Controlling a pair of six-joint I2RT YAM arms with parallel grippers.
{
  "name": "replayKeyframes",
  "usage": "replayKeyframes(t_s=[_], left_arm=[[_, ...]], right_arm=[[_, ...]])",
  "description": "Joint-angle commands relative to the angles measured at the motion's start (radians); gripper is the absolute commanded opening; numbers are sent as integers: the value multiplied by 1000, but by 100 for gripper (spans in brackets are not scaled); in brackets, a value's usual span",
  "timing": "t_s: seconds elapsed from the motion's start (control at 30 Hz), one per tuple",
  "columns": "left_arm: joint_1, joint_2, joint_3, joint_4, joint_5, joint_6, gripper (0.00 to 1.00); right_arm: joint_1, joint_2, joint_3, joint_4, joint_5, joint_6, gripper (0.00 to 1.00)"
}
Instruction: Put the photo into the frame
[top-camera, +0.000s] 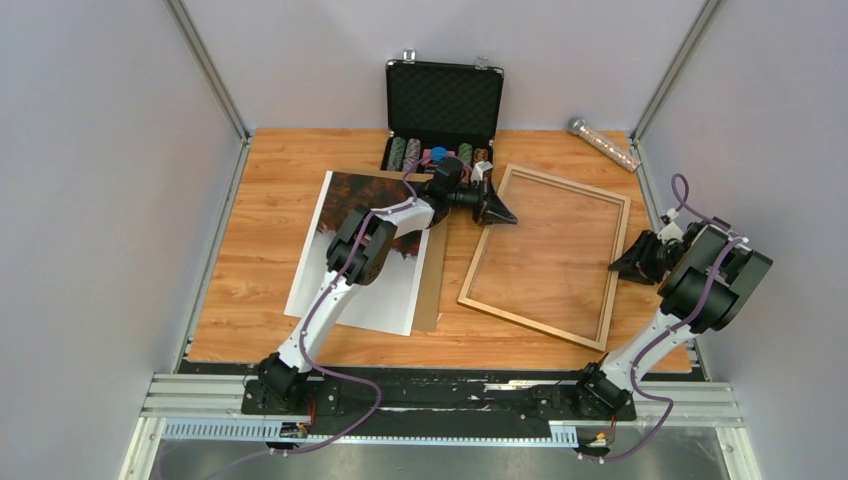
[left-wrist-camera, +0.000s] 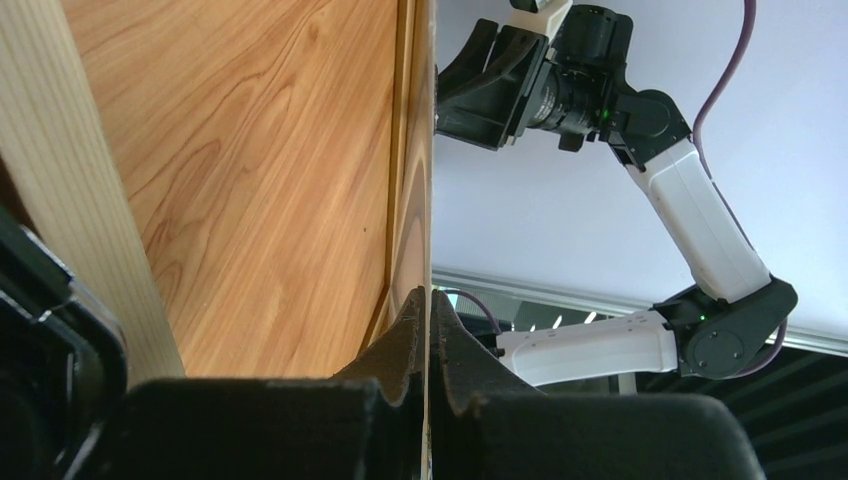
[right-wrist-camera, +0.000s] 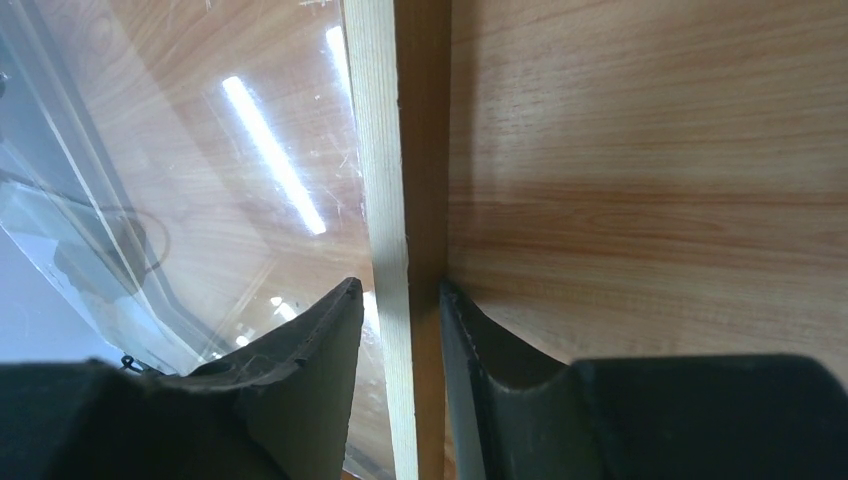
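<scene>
No writing, label, brand mark or number can be read in any of the three views. The photo (top-camera: 325, 265) lying on the desk (top-camera: 270, 200) shows only printed trees and fog. The frame (top-camera: 475, 265) has plain pale wooden rails. The poker chips (top-camera: 420, 152) in the open black case (top-camera: 445, 95) are too small for any marking on them to be made out.

Pale grey walls (top-camera: 100, 150) enclose a wood-grain table (top-camera: 270, 200).
</scene>
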Motion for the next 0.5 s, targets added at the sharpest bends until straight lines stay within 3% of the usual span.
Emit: replayKeyframes(t_s=[0.0, 0.47], left_arm=[[-31, -31, -60, -111, 68, -85, 0], [-33, -41, -87, -25, 92, -184, 0]], right_arm=[[1, 9, 21, 38, -18, -7, 37], [1, 15, 19, 34, -8, -6, 37]])
